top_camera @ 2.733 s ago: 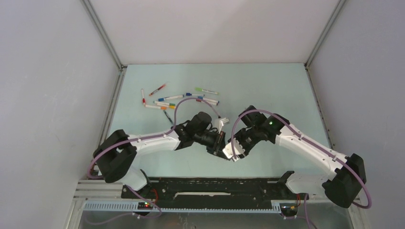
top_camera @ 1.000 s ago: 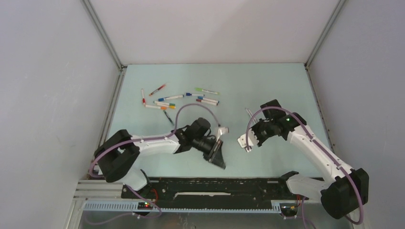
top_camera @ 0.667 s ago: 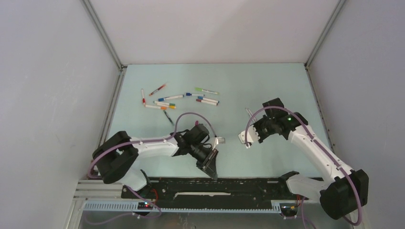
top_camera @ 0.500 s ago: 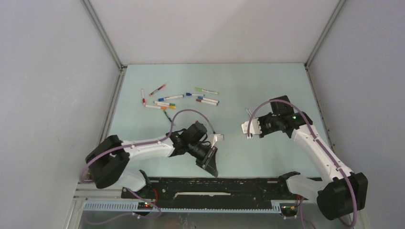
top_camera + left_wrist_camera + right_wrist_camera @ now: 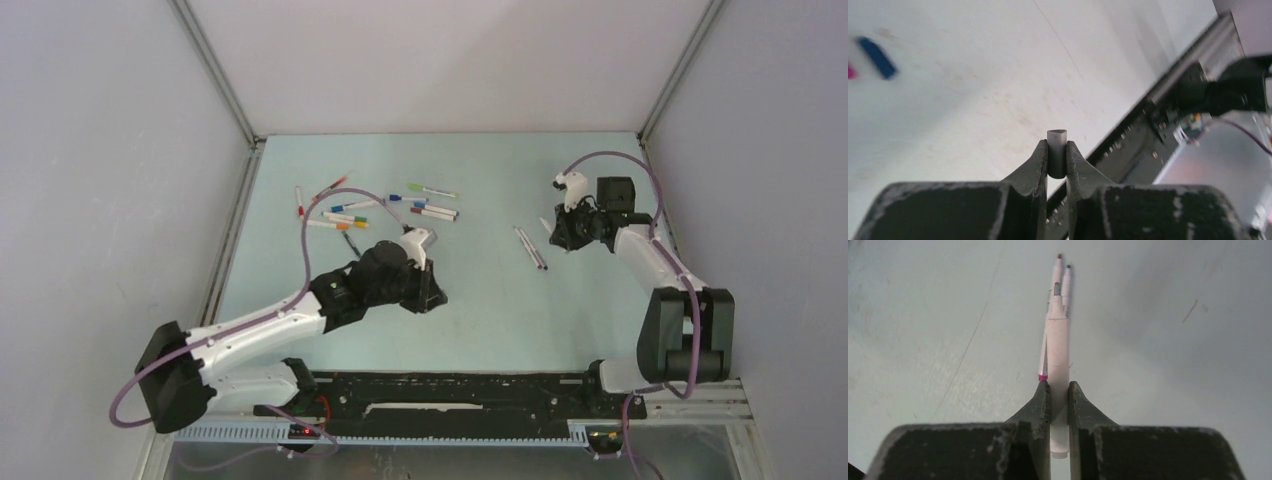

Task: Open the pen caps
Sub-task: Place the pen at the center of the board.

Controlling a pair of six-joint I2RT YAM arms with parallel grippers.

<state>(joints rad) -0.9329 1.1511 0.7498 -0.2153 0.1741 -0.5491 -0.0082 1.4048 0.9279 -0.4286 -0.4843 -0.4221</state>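
Pen cap of grey plastic [image 5: 1057,136], short and tubular: we find it clenched between the fingers of the left gripper [image 5: 1056,149], held clear above the pale green counter [image 5: 480,320], a little left of centre in the top view. Its pen, a slim white-barrelled marker [image 5: 1058,340] with a bare grey tip, is grasped by the right gripper [image 5: 1059,386] at the right of the top view, well apart from the cap. So we judge this pen opened. All that remains for it is to set both parts down.

Near the held marker, below it on the counter, lie two more slim white pens [image 5: 530,247], side by side, right of centre in the top view. In the right wrist view their thin tips look bare, so we take them as already opened, though they show too small for us to be sure. In the upper left corner of the left wrist view a blurred blue plastic piece [image 5: 878,57] lies on the counter, probably a loose cap.

Left of centre, toward the top of the top view, a loose cluster of about ten white pens [image 5: 375,210] with coloured ends lies apart from both grippers. We cannot tell at that size which of them carry caps, but we judge that most do. By our reckoning a small share of the task is done and the bulk is left.
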